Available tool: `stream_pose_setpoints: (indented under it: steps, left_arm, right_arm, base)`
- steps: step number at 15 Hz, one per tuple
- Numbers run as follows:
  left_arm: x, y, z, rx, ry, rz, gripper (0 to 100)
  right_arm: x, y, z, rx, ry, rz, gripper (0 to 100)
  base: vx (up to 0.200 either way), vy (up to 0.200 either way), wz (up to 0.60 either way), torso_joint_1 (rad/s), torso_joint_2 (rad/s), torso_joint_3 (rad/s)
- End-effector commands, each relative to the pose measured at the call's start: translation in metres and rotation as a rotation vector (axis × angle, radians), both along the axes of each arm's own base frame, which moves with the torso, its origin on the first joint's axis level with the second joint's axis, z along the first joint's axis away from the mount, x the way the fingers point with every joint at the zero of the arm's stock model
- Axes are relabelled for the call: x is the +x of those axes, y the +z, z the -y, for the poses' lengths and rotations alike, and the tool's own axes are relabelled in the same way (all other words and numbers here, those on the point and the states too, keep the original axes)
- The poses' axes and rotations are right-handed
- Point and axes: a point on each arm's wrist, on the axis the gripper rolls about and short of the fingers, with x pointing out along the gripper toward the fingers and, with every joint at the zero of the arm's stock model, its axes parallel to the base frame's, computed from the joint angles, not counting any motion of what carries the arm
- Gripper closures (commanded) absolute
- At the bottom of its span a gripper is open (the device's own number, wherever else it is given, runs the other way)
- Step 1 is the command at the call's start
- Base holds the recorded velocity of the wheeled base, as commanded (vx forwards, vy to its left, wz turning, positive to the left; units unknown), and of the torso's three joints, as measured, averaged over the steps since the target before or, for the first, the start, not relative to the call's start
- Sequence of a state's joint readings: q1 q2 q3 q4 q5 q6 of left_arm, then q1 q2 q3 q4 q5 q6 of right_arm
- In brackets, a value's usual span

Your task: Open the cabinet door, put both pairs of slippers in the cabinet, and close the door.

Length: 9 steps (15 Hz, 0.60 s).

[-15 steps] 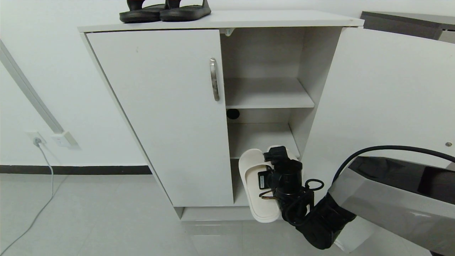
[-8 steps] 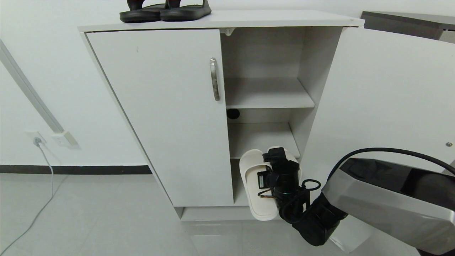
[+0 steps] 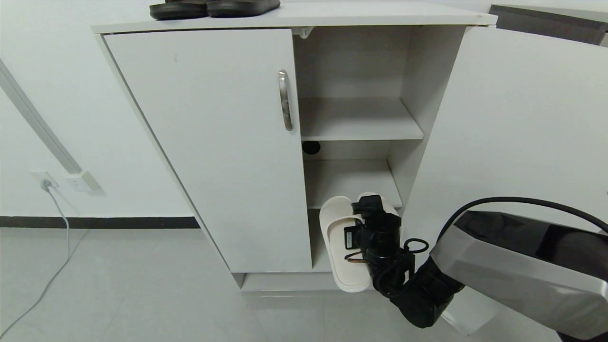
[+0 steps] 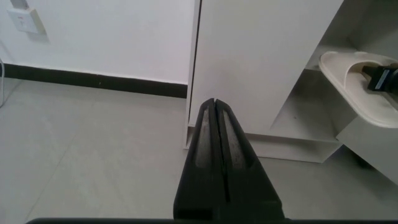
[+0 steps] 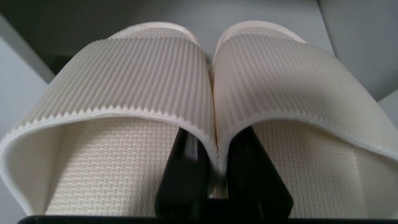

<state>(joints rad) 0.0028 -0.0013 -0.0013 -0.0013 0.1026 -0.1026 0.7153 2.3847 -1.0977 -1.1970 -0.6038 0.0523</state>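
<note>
My right gripper (image 3: 363, 209) is shut on a pair of white slippers (image 3: 338, 240), pinching their two inner edges together. It holds them at the mouth of the cabinet's bottom compartment (image 3: 321, 254), toes pointing inward. In the right wrist view the ribbed straps of the white slippers (image 5: 211, 99) sit side by side over my right gripper (image 5: 217, 168). A pair of black slippers (image 3: 213, 8) rests on the cabinet top. The right cabinet door (image 3: 513, 123) stands open; the left door (image 3: 209, 142) is closed. My left gripper (image 4: 215, 115) hangs shut and empty above the floor, left of the cabinet.
Two white shelves (image 3: 356, 121) inside the open half hold nothing. A metal handle (image 3: 284, 99) runs down the closed left door. A wall socket with a grey cable (image 3: 45, 185) sits low on the left wall. Grey tiled floor (image 3: 118, 294) lies before the cabinet.
The head camera has tilted down a little, so the cabinet sits higher in the picture. My right gripper has carried the white slippers slightly farther toward the bottom compartment.
</note>
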Motion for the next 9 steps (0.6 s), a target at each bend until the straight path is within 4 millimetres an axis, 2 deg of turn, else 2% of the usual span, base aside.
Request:
stream_pose_setpoints:
  steps: [1, 5, 9]
  left_arm:
    - [0.0, 0.0, 0.0, 0.0, 0.001, -0.002, 100]
    - [0.0, 0.0, 0.0, -0.002, 0.001, -0.002, 100]
    - [0.0, 0.0, 0.0, -0.002, 0.001, -0.001, 100]
  right_arm:
    - [0.001, 0.004, -0.001, 0.02, 0.002, 0.023, 100]
    - [0.0, -0.005, -0.001, 0.003, -0.006, 0.005, 100]
    - [0.001, -0.006, -0.001, 0.002, -0.006, 0.003, 100]
  base:
    - [0.0, 0.0, 0.0, 0.012, 0.01, -0.095]
    - [0.0, 0.0, 0.0, 0.0, 0.0, 0.0]
    - [0.0, 0.0, 0.0, 0.0, 0.0, 0.0]
